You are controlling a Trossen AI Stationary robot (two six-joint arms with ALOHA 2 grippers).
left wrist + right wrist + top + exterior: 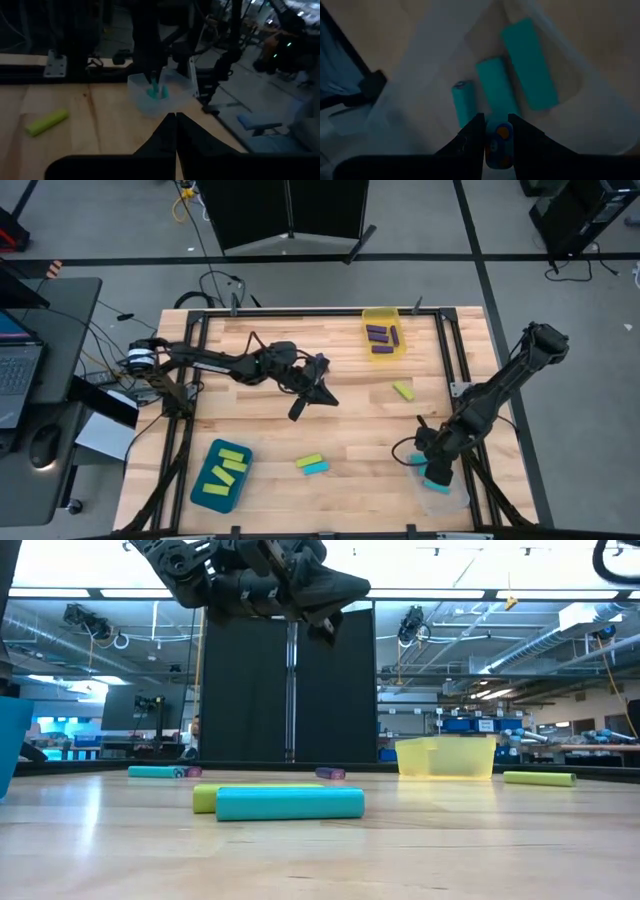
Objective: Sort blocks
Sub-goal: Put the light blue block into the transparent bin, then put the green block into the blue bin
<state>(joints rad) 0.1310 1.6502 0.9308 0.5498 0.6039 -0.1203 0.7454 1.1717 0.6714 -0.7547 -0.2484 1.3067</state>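
Cyan block (290,803) nearest, lime block (207,798) behind, left gripper (297,410) empty — jaws closed, right gripper (492,135) clamping cyan block over clear bin (446,497).

Purple blocks (382,334) in yellow bin (381,315); cyan block (290,803).

One camera looks straight down on the table (330,430); another sits level at its surface. Both wrist cameras see the clear bin (160,92).
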